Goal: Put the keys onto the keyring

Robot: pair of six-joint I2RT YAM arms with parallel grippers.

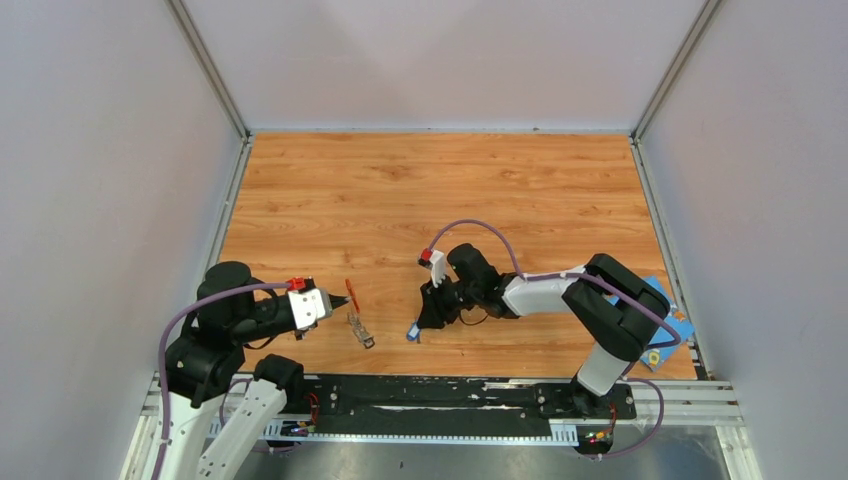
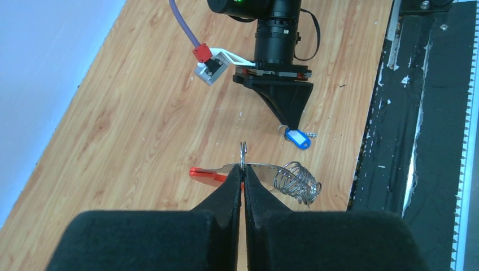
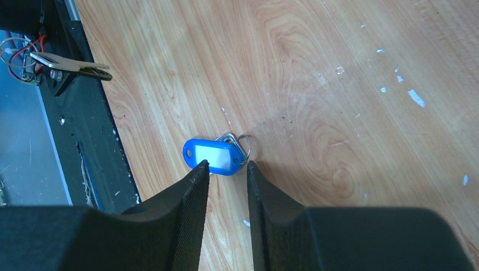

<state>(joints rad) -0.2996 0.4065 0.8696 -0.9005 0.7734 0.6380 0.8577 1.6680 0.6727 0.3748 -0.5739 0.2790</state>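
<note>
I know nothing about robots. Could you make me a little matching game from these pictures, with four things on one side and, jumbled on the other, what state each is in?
Things:
1. left pincer
2. right pincer
3. blue-tagged key
4. keyring

States:
A. lies flat on the wooden table
B. fingers apart, tips at the key
C. gripped, red end sticking out sideways
D. fingers squeezed together

Pairs: 1-D, 2-B, 3-A, 4-C.
</note>
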